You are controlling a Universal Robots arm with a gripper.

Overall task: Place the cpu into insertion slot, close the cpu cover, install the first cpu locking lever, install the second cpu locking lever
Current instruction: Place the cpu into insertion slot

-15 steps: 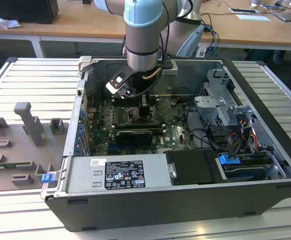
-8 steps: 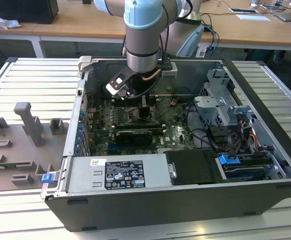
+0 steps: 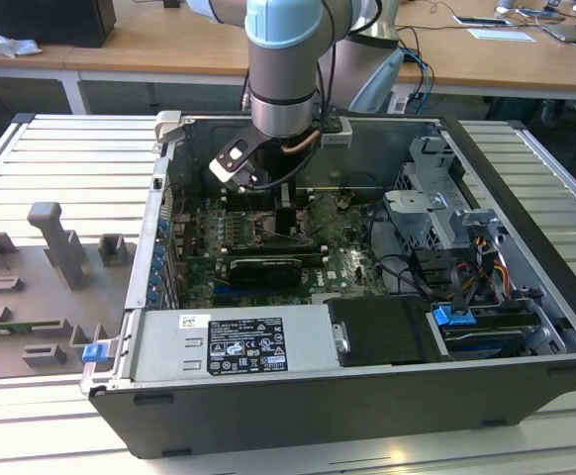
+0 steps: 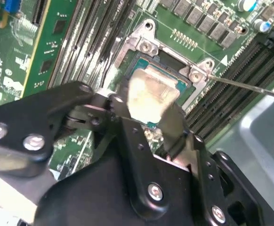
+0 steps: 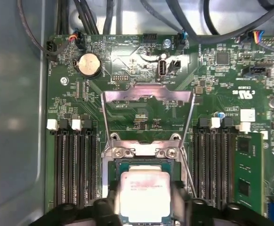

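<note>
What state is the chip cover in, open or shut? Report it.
Open. In the first wrist view the cover is swung back off the socket, leaving the chip uncovered.

From the exterior view's upper middle the arm (image 3: 283, 69) hangs straight down, wrist vertical, its gripper (image 3: 288, 223) pointing down with both fingers (image 5: 112, 202) open at opposite sides of the cpu (image 5: 145, 190).
</note>
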